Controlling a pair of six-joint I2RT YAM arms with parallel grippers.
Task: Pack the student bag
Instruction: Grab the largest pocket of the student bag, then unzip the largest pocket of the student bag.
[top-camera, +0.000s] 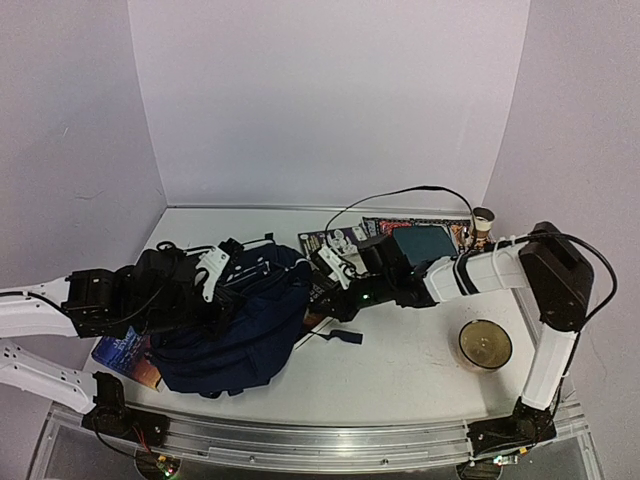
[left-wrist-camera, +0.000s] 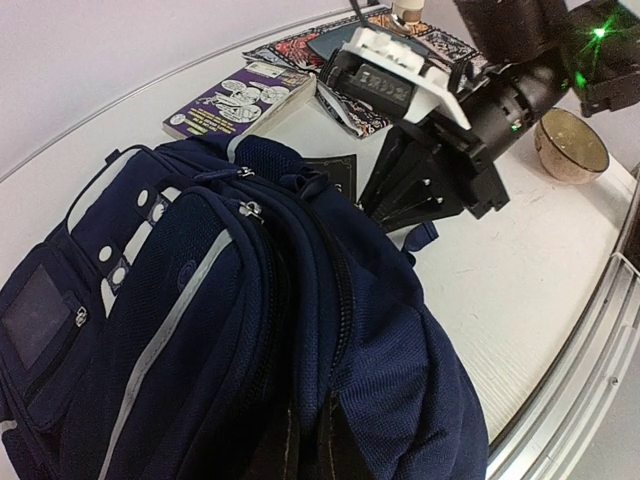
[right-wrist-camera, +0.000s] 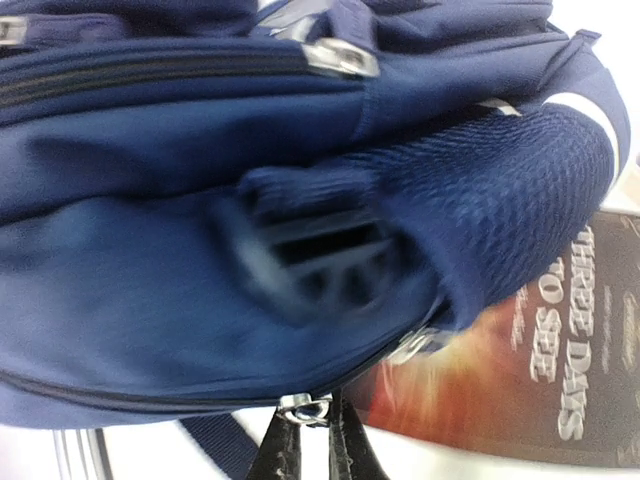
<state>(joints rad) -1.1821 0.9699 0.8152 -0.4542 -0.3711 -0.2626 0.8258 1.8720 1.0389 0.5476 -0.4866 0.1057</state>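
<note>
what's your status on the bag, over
left gripper shut on the student bag. right gripper pinching a zipper pull at its edge. bag lies partly on a book.

We see the student bag (top-camera: 240, 325), a large dark navy fabric backpack, lying slumped on its side on the left half of the white table (top-camera: 420, 370), its bulk sagging toward the near edge. A pale grey-white stripe (left-wrist-camera: 165, 335) runs down its front panel, and small white patches sit beside a zipped front pocket. We make out several zip tracks with metal pulls (right-wrist-camera: 342, 58), a mesh side panel and a black strap buckle. We cannot tell whether its main compartment is open.
</note>
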